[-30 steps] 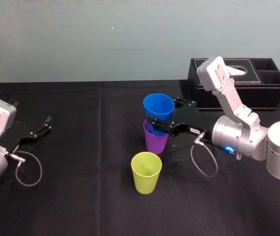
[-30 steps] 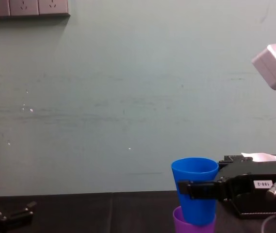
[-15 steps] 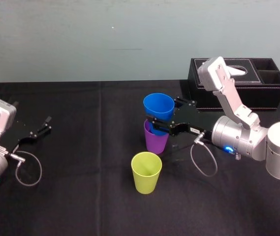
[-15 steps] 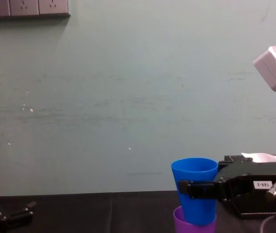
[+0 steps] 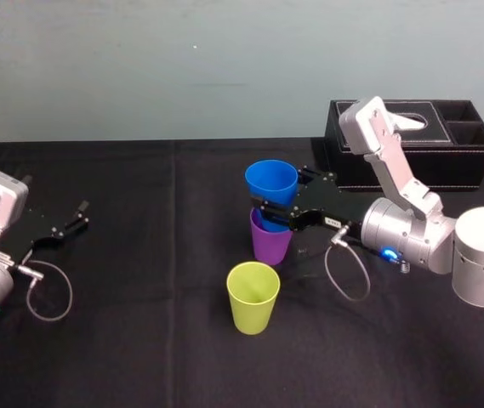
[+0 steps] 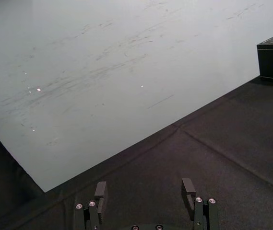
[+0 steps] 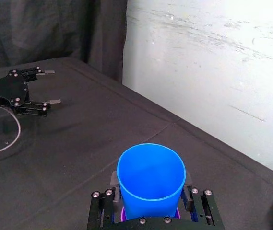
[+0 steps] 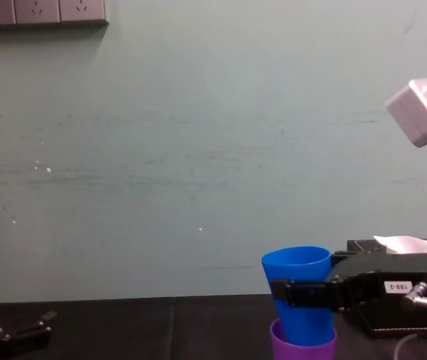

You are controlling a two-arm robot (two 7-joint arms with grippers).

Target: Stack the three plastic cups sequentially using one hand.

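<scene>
Gripping the blue cup point(image 5: 271, 180) mid-wall in the right gripper point(image 5: 277, 208), upright for nesting in the purple cup point(image 5: 270, 245) beneath. Leaving the yellow-green cup point(image 5: 253, 299) at 6 o'clock for later; parking the left gripper point(image 5: 80, 214), fingers spread, at 9 o'clock.

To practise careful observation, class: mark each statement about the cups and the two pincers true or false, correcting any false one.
1. The right pincer is shut on the blue cup. True.
2. The blue cup's base sits inside the purple cup. True.
3. The yellow-green cup is stacked on the others. False: it stands alone, nearer the robot.
4. The left pincer holds a cup. False: it is open, holding nothing, at the left.
</scene>
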